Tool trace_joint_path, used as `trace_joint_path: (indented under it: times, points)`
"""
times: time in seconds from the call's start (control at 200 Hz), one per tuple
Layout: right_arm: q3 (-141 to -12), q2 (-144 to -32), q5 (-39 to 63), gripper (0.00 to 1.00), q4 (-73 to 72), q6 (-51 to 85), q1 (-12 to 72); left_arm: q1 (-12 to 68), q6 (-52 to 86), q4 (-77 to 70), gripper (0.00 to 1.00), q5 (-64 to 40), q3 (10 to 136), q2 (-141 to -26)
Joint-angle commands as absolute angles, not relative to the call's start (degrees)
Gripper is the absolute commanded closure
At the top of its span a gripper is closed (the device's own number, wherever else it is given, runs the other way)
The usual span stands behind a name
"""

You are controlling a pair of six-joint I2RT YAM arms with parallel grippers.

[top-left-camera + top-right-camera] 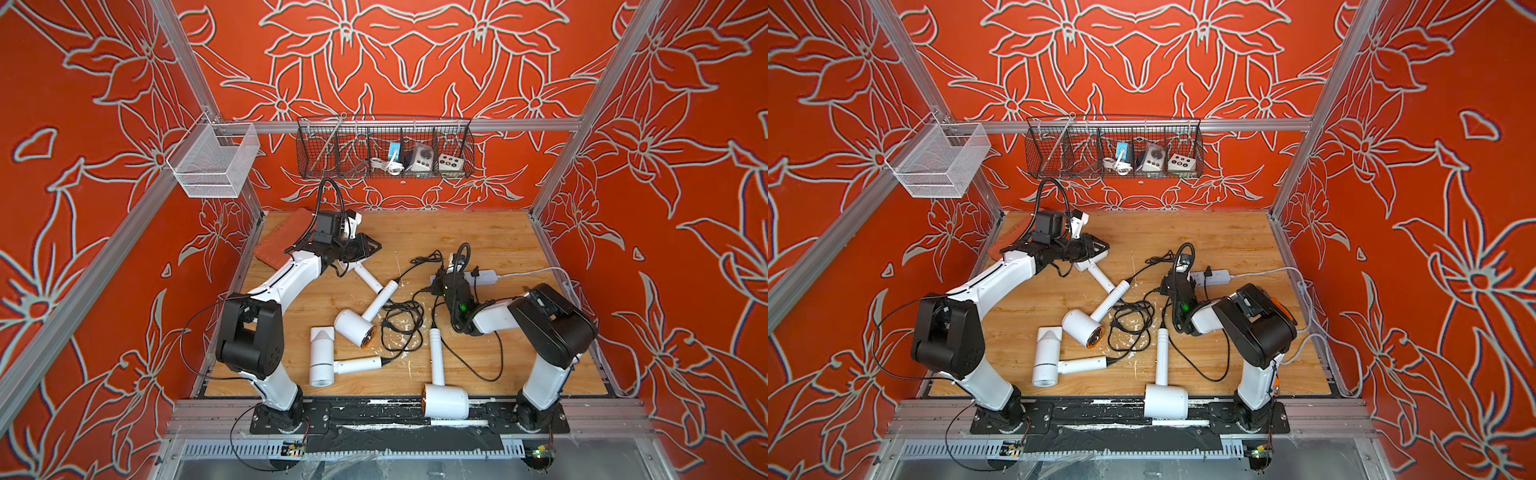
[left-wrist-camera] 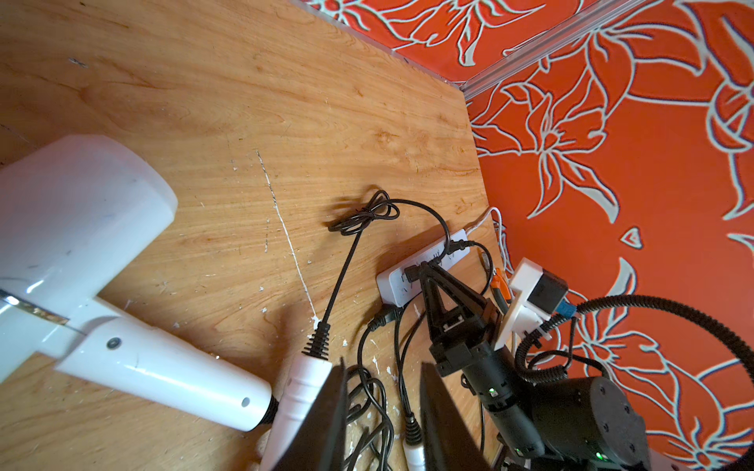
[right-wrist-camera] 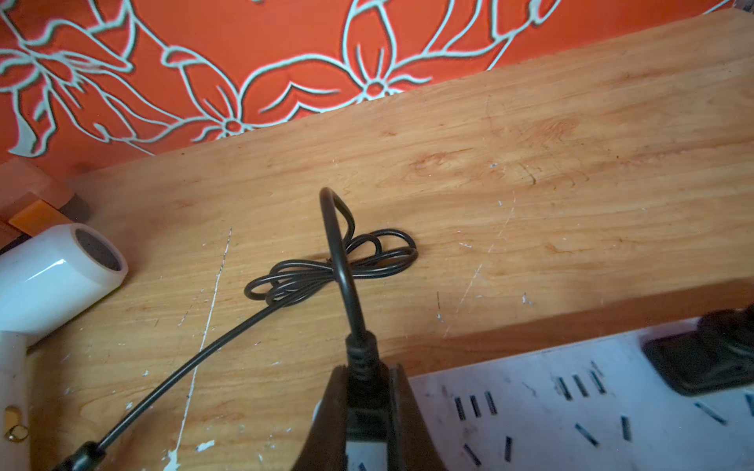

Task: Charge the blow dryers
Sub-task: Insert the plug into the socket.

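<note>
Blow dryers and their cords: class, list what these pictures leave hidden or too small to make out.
Right wrist view: prongs of the plug, hidden inside the right tool; whether they sit in the power strip is unclear.
Both top views: barrel of the far blow dryer, mostly covered by the left arm.
Top views: which cord in the cord tangle belongs to which dryer; too thin.
</note>
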State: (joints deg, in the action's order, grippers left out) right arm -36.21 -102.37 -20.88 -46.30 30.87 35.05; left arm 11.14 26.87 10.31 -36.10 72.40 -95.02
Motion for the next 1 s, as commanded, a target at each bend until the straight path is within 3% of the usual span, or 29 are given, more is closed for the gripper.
trace_joint_path:
  times: [0.0, 0.13, 0.385, 0.53, 0.726, 0.996]
  points:
    - [-34.5, -103.4, -15.3, 1.0, -30.6, 34.0, 37.8, 10.6, 26.7, 9.2, 0.7, -36.7, 71.8, -93.0]
    - [-35.0, -103.9, -20.2, 1.0, -29.3, 33.9, 39.8, 10.5, 26.4, 9.2, 0.7, -36.3, 71.6, -92.8]
    - [-31.5, -111.0, -26.7, 1.0, -44.9, 31.7, 44.2, 10.3, 26.3, 9.1, 0.7, -36.3, 71.5, -92.8]
    - [-34.0, -108.9, -25.7, 1.0, -34.8, 35.3, 44.4, 10.3, 26.3, 9.0, 0.7, -36.5, 71.4, -92.6]
    - [-44.0, -105.6, -22.5, 1.0, -7.2, 43.9, 44.2, 9.8, 26.6, 8.9, 0.7, -37.0, 71.5, -92.7]
    - [-41.7, -102.5, -20.7, 1.0, -6.8, 44.5, 44.1, 9.5, 26.9, 8.4, 0.7, -37.5, 71.3, -92.7]
